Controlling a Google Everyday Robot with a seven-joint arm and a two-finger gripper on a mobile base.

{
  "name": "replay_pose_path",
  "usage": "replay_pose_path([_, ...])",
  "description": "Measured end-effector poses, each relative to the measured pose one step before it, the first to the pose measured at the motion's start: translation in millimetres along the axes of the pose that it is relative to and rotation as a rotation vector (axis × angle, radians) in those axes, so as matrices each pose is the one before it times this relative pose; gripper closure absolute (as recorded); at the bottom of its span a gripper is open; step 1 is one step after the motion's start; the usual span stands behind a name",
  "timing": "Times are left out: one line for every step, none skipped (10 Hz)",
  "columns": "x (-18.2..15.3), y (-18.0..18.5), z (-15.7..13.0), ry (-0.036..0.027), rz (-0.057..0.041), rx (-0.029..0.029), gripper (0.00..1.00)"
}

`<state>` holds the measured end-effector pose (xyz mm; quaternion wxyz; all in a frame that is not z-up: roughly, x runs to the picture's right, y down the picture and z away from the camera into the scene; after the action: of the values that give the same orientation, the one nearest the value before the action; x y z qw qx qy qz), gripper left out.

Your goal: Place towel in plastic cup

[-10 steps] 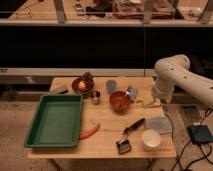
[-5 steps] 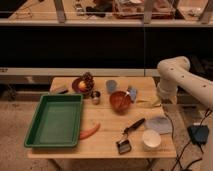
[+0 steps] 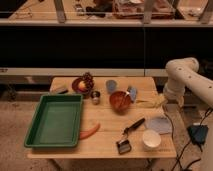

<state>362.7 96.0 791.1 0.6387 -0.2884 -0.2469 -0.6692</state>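
Note:
The towel (image 3: 159, 124), a pale grey-blue cloth, lies flat on the wooden table (image 3: 105, 137) near its right edge, just behind the white cup (image 3: 151, 139). The plastic cup (image 3: 111, 86), light blue, stands upright at the back middle of the table, left of the red-brown bowl (image 3: 120, 100). My white arm (image 3: 182, 75) bends in from the right. Its gripper (image 3: 173, 100) hangs over the table's right edge, above and behind the towel and well right of the plastic cup. It is open and holds nothing.
A green tray (image 3: 55, 120) fills the left side. A carrot (image 3: 90, 131), a black-handled brush (image 3: 127, 137), a small metal cup (image 3: 95, 96), a plate with fruit (image 3: 81, 85) and a yellowish object (image 3: 155, 102) are spread over the table. Cables and a dark box (image 3: 197, 132) hang at the right.
The arm and gripper have shifted a little to the right, toward the table's right edge. The objects on the table have not moved.

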Motion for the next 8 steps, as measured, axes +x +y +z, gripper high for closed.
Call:
replay_pose_path([-9.00, -0.22, 13.03, -0.03107, -0.00369, 0.00095, 0.22])
replay_pose_path([-7.39, -2.20, 12.77, -0.02398, -0.01056, -0.00229, 0.22])
replay_pose_path([-8.51, -0.67, 11.11, -0.01722, -0.00044, 0.00485, 0.22])
replay_pose_path([-11.30, 4.72, 17.48, -0.02063, 0.00195, 0.00437, 0.22])
replay_pose_path([-3.42, 3.42, 5.35, -0.00208, 0.00138, 0.00738, 0.22])
replay_pose_path([0.70, -1.03, -0.86, 0.00201, -0.00188, 0.00255, 0.22])
replay_pose_path([2.00, -4.24, 0.05, 0.00064, -0.00700, 0.00337, 0.22])
replay_pose_path([-0.90, 1.08, 0.33, -0.00083, 0.00228, 0.00055, 0.22])
